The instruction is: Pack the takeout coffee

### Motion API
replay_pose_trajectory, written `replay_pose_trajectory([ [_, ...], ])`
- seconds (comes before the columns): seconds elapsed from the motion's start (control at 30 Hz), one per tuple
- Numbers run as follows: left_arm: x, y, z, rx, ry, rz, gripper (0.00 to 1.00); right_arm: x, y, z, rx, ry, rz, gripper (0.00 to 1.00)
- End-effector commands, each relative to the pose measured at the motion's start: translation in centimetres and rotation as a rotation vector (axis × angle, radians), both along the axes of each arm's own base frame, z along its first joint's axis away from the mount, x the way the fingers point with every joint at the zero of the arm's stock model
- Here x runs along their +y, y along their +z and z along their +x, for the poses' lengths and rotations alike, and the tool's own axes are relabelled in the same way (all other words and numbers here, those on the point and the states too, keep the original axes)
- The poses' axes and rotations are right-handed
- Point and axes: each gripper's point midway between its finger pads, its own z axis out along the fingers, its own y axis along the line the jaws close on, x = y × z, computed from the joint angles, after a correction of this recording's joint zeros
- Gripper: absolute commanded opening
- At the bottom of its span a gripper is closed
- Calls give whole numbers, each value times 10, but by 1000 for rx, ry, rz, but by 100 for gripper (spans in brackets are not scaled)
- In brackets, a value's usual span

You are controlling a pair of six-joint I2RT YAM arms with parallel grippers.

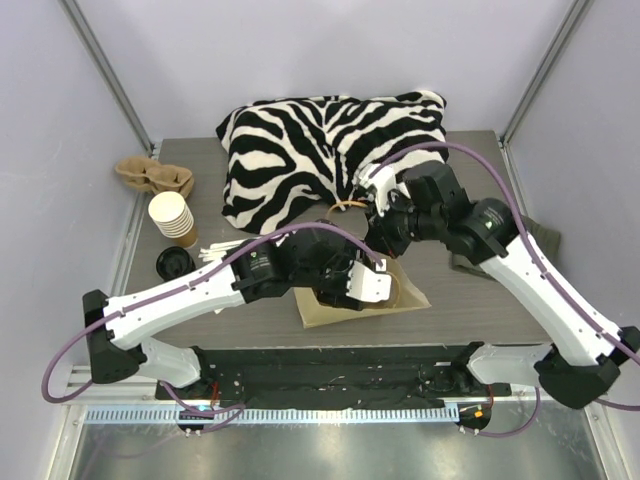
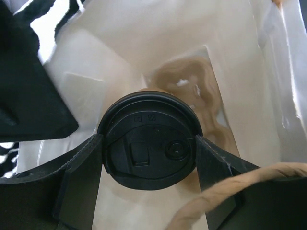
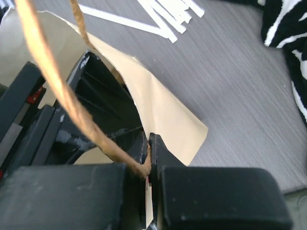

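Observation:
The takeout coffee [image 2: 149, 141] shows from above in the left wrist view as a round black lid; the kraft cup under it is hidden. My left gripper [image 2: 148, 155] is shut on it, one finger on each side of the lid, inside the brown paper bag [image 2: 120, 38]. In the top view the left gripper [image 1: 355, 282] reaches into the bag [image 1: 405, 298] lying at the table's near middle. My right gripper [image 1: 378, 232] is shut on the bag's rim at its twine handle [image 3: 53, 86], as the right wrist view [image 3: 148, 146] shows, holding the mouth open.
A brown moulded carrier shape [image 2: 194, 81] lies deep in the bag. A zebra cloth [image 1: 330, 150] covers the back. At the left are a stack of lidless cups [image 1: 172, 217], a loose black lid [image 1: 175, 263], white sticks [image 1: 225, 250] and a pulp carrier [image 1: 150, 177].

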Motion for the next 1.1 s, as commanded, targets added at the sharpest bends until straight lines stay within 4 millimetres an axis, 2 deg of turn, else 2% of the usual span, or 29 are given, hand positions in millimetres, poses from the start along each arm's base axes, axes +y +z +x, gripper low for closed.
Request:
replay_pose_trajectory([
  [0.0, -1, 34, 7, -17, 101, -199, 28, 6, 13, 6, -112, -118, 95, 1],
  [0.03, 0, 40, 7, -28, 102, -231, 28, 2, 10, 10, -138, -150, 77, 1],
  [0.07, 3, 31, 4, -24, 95, -223, 29, -3, 5, 9, -149, -158, 67, 1],
  [0.1, 9, 43, -1, -33, 78, -263, 29, -6, 4, 9, -160, -166, 60, 1],
  [0.13, 13, 37, -5, -29, 73, -258, 30, -9, 1, 10, -167, -173, 49, 1],
  [0.23, 27, 37, -11, -19, 81, -265, 30, -12, 8, 10, -196, -186, 70, 1],
  [0.4, 36, 41, -10, -30, 111, -287, 31, -13, 16, 13, -236, -197, 94, 1],
  [0.6, 36, 50, -8, -19, 137, -336, 31, -11, 30, 10, -299, -147, 134, 1],
  [0.7, 36, 57, -8, 4, 158, -365, 31, -10, 30, 8, -312, -126, 135, 1],
  [0.8, 33, 56, -8, 29, 166, -366, 31, -7, 30, 6, -309, -111, 128, 1],
  [0.97, 37, 56, 2, 63, 195, -372, 31, -1, 31, 0, -370, -60, 112, 1],
  [1.07, 39, 59, 5, 66, 208, -371, 30, -3, 31, 2, -388, -81, 101, 1],
])
